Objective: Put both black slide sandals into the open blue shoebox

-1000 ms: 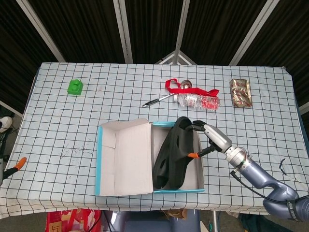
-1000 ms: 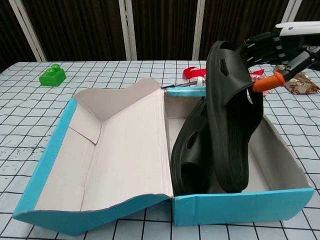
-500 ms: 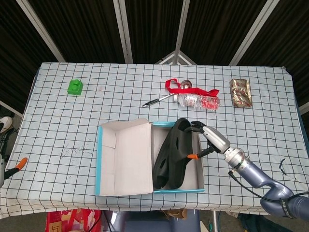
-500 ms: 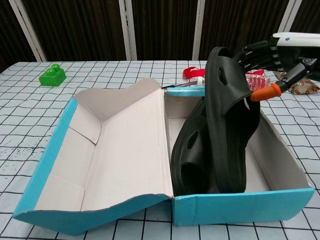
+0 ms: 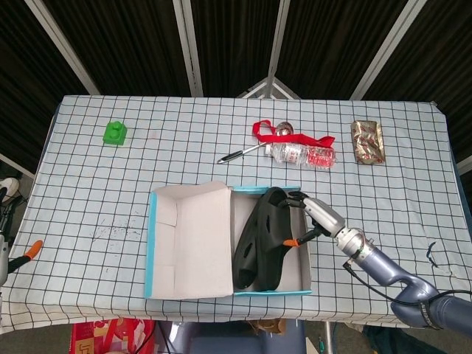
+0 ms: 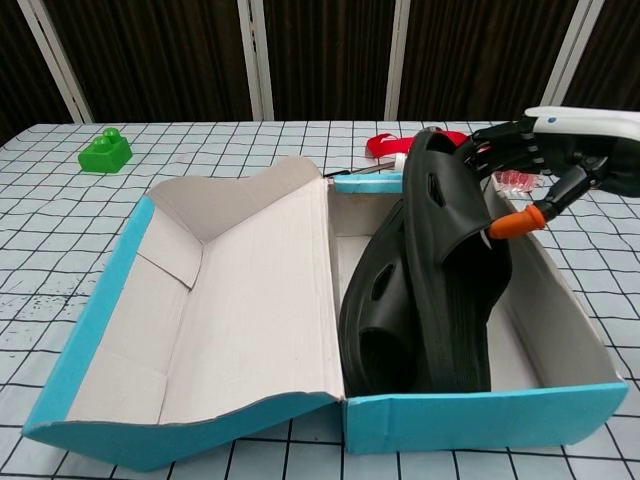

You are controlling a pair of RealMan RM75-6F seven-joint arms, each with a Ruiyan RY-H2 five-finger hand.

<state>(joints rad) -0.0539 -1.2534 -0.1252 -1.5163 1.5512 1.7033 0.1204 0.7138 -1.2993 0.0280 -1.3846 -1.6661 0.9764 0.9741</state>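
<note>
The blue shoebox [image 5: 273,292] [image 6: 480,425] stands near the table's front edge, its lid [image 5: 195,243] [image 6: 240,300] folded open to the left. Two black slide sandals stand on edge inside it, side by side. My right hand [image 5: 316,215] [image 6: 530,160] grips the right sandal [image 5: 276,232] [image 6: 455,290] by its raised far end, with its fingers over the top and the orange-tipped thumb [image 6: 512,222] against the edge of the strap. The left sandal [image 5: 247,254] [image 6: 380,300] leans against it. Only a sliver of my left hand [image 5: 29,251] shows, at the left edge of the head view.
A green block [image 5: 114,133] [image 6: 105,151] sits at the far left. A water bottle [image 5: 302,154], a red ribbon [image 5: 276,133] and a pen [image 5: 240,154] lie behind the box. A foil snack packet [image 5: 367,141] is at the far right.
My right hand has come down and toward the box, and the sandal it holds has sunk deeper beside the other one.
</note>
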